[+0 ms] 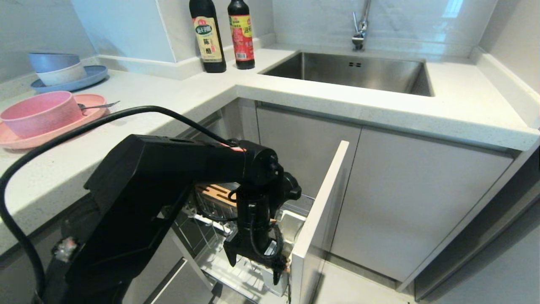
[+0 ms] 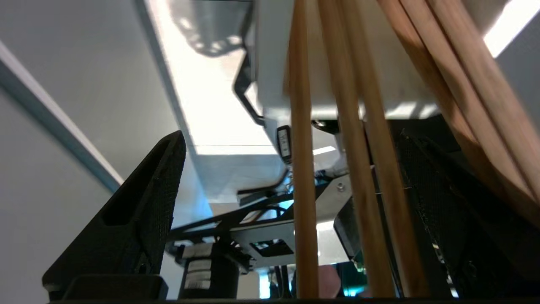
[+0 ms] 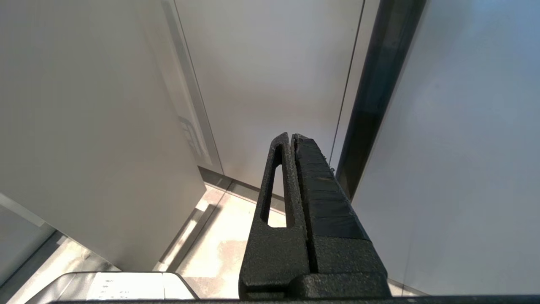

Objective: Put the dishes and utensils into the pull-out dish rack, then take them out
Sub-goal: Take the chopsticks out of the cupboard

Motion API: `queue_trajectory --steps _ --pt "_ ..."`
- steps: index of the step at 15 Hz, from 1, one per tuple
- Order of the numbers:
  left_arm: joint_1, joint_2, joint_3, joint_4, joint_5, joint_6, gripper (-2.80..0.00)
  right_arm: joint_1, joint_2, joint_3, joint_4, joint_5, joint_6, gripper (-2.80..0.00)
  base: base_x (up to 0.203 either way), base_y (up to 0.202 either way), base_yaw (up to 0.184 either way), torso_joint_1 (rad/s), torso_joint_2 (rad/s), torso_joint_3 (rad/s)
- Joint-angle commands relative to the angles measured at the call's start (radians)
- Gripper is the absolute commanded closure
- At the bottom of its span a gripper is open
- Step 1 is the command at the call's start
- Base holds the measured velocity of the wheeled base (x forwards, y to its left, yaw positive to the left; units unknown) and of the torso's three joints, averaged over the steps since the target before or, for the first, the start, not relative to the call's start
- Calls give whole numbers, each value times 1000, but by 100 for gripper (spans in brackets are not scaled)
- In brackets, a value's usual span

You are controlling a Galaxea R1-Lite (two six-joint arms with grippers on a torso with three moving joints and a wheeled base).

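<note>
My left arm reaches down into the pull-out dish rack (image 1: pixel 230 270), beside its light-grey cabinet front (image 1: pixel 320 211). The left gripper (image 1: pixel 258 261) is open. In the left wrist view, its fingers (image 2: pixel 139 211) stand wide apart around the light wooden chopsticks (image 2: pixel 303 190), which run lengthwise between them, nearer one finger. The pink plate (image 1: pixel 90 115) lies on the counter at the far left, with the pink bowl (image 1: pixel 40 112) and the metal spoon (image 1: pixel 99 105) on it. My right gripper (image 3: pixel 291 139) is shut on nothing, parked by cabinet fronts.
A blue plate (image 1: pixel 90 78) with stacked bowls sits behind the pink dishes. Two dark sauce bottles (image 1: pixel 209 36) stand at the counter corner. To the right are the steel sink (image 1: pixel 350 69) and faucet. The rack's bamboo strip (image 1: pixel 215 192) shows behind my arm.
</note>
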Motion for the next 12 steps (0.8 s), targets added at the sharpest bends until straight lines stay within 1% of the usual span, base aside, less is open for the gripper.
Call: queue_trajectory --steps 1,2,4,12 --pt "22 30 -3 5 -23 32 -280 0 0 2 0 0 0 0 0 0 0 0 0 0" --pt "27 34 -3 13 -28 47 -280 0 0 2 0 0 0 0 0 0 0 0 0 0" --pt "30 36 -3 25 -28 54 -280 1 0 2 0 0 0 0 0 0 0 0 0 0" --pt "31 15 -4 53 -25 55 -280 0 0 2 0 0 0 0 0 0 0 0 0 0"
